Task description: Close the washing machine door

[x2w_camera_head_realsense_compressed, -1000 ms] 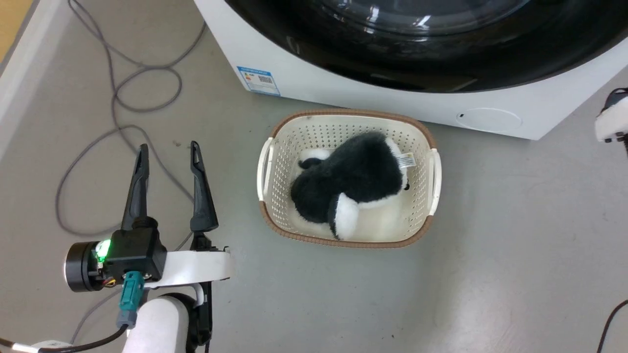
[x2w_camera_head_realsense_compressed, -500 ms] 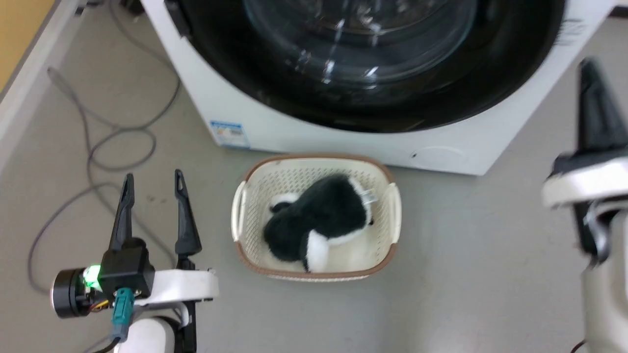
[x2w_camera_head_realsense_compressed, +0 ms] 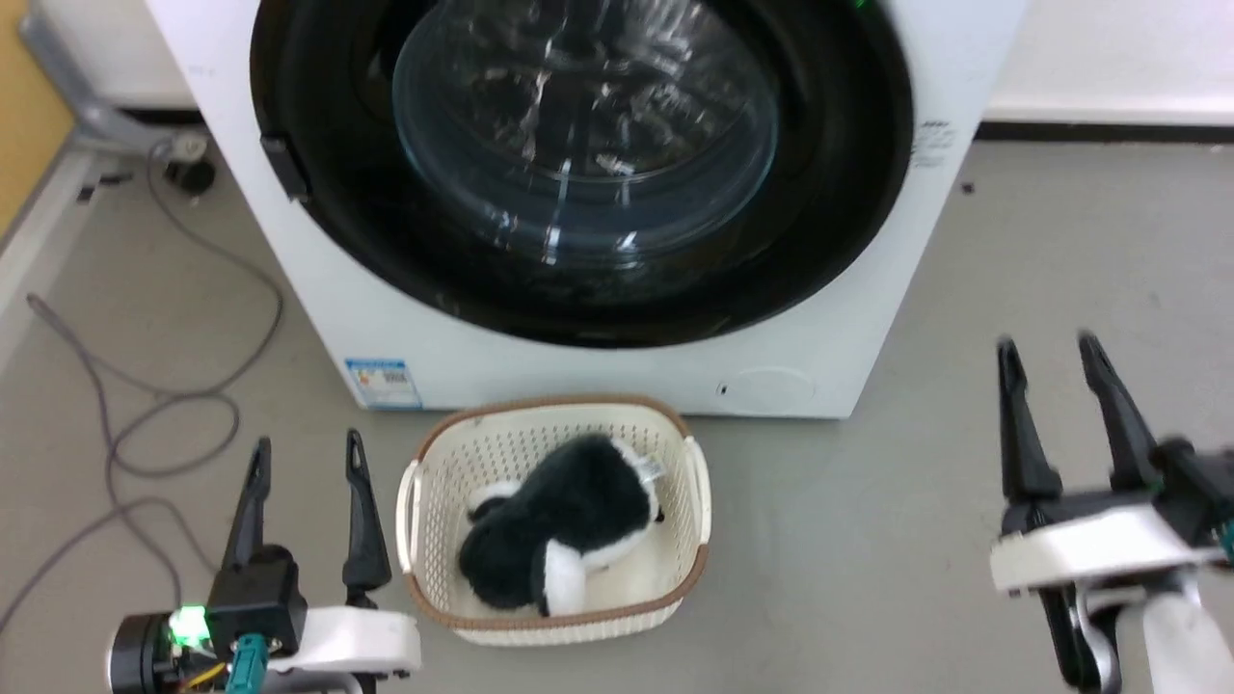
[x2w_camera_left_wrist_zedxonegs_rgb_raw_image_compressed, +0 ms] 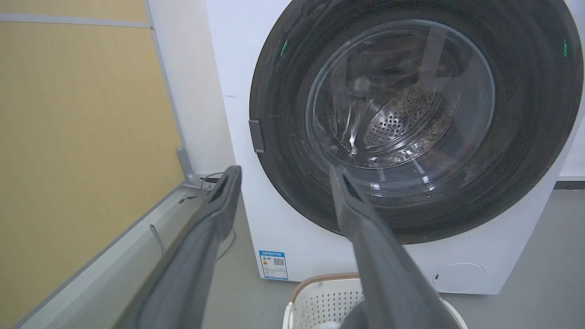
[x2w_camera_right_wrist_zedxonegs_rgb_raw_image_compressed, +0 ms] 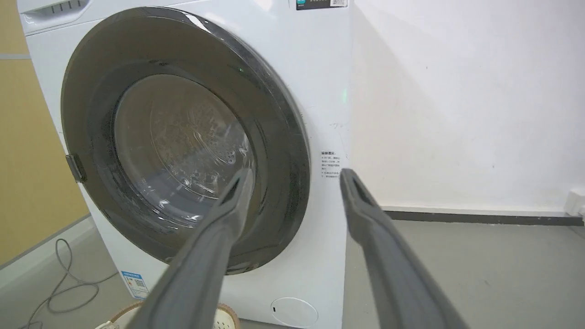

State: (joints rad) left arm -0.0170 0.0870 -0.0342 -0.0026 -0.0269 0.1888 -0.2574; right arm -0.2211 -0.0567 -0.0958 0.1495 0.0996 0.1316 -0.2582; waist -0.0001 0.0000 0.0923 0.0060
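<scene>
The white washing machine (x2w_camera_head_realsense_compressed: 848,318) stands ahead of me on the floor. Its large round glossy black door (x2w_camera_head_realsense_compressed: 318,251) with the bulging glass window (x2w_camera_head_realsense_compressed: 578,145) lies flat against the machine's front. In the left wrist view the door (x2w_camera_left_wrist_zedxonegs_rgb_raw_image_compressed: 283,91) shows the steel drum through its glass. In the right wrist view the door (x2w_camera_right_wrist_zedxonegs_rgb_raw_image_compressed: 283,137) looks flush with the white front. My left gripper (x2w_camera_head_realsense_compressed: 307,445) is open at the lower left, well short of the machine. My right gripper (x2w_camera_head_realsense_compressed: 1048,344) is open at the lower right, beside the machine's right corner. Both hold nothing.
A cream basket (x2w_camera_head_realsense_compressed: 549,402) with a black-and-white plush toy (x2w_camera_head_realsense_compressed: 559,520) sits on the floor just in front of the machine, between my grippers. Grey cable (x2w_camera_head_realsense_compressed: 145,414) loops on the floor at the left. A yellow panel (x2w_camera_left_wrist_zedxonegs_rgb_raw_image_compressed: 68,137) and a white wall (x2w_camera_right_wrist_zedxonegs_rgb_raw_image_compressed: 457,114) flank the machine.
The head camera has tilted up, so the door and its window now show more fully. My right gripper has come into the picture at the lower right.
</scene>
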